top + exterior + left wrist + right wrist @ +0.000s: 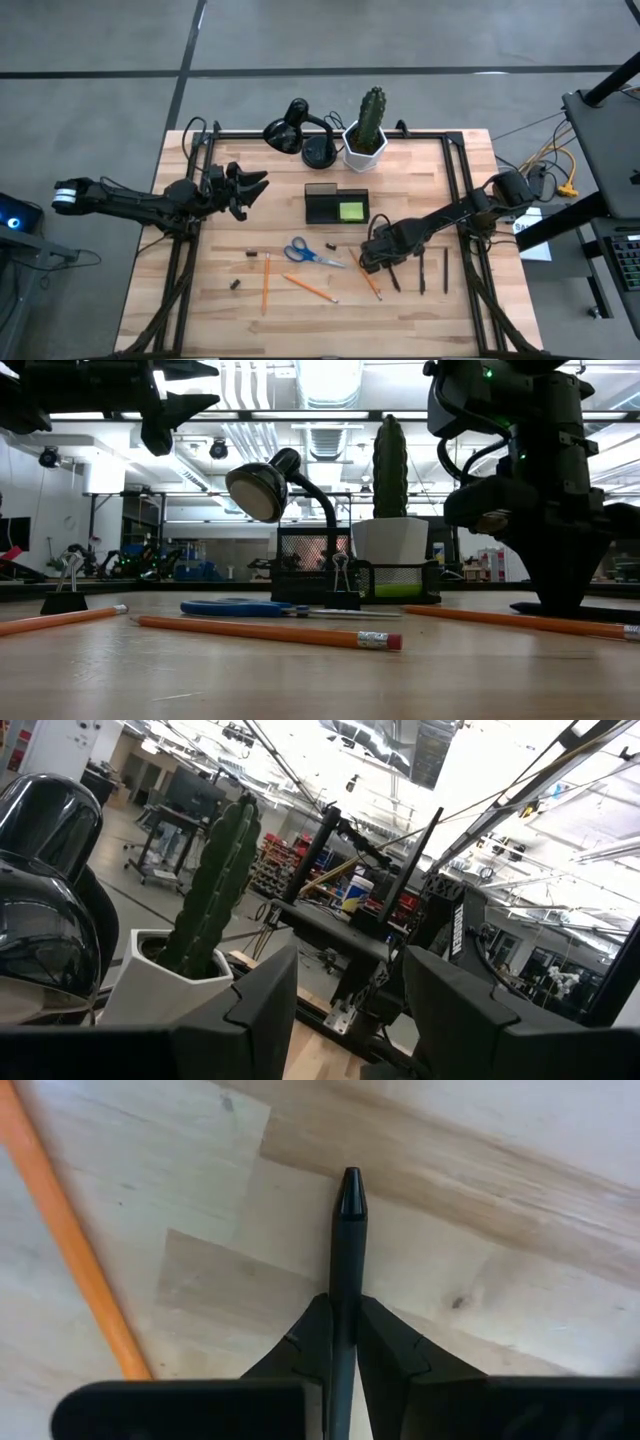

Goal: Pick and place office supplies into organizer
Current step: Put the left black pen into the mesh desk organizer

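Lifting straight up with the right gripper (343, 1342) squeezed tight on the dark pen (348, 1240), near right of the organizer (336, 204), while the left gripper (252, 187) waits open.

overhead and table-level cameras share the table (400, 310).

Grey concrete floor (400, 35), bright ceiling lights (325, 380), workshop shelving (290, 865)
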Motion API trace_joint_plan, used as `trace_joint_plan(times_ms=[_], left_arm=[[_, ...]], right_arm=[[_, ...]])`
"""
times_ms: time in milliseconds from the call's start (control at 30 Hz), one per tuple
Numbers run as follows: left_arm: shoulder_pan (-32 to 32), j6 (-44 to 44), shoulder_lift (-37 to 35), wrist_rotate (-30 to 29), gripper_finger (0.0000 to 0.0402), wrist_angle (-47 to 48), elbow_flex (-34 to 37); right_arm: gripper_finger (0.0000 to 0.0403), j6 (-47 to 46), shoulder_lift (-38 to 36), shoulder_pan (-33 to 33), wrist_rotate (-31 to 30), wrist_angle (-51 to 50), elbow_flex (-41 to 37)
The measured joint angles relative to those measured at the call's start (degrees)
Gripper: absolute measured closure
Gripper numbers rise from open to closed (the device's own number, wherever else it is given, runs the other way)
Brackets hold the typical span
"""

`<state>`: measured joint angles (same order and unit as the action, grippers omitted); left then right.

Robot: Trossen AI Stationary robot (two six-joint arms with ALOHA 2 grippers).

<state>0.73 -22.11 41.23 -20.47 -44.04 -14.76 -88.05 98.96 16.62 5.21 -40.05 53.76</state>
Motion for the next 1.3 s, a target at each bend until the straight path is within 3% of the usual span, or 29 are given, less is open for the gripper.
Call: trace_joint_plan(times_ms=[433,767,1300], left_arm=[[0.00,-0.02,0.00,0.00,0.0233,-0.01,0.02],[0.00,-0.02,0.00,0.00,0.0233,-0.01,0.02],[0.00,-0.07,0.00,0.00,0.0233,-0.01,0.04]], right_arm=[[0.0383,4.23,-0.49,-0.02,-0.15,0.15,4.16],[0.0383,8.93,-0.96,-0.40,-5.09,0.13,8.89],[0.0383,21.79,-1.03,-5.67,-8.43,0.26,16.46]])
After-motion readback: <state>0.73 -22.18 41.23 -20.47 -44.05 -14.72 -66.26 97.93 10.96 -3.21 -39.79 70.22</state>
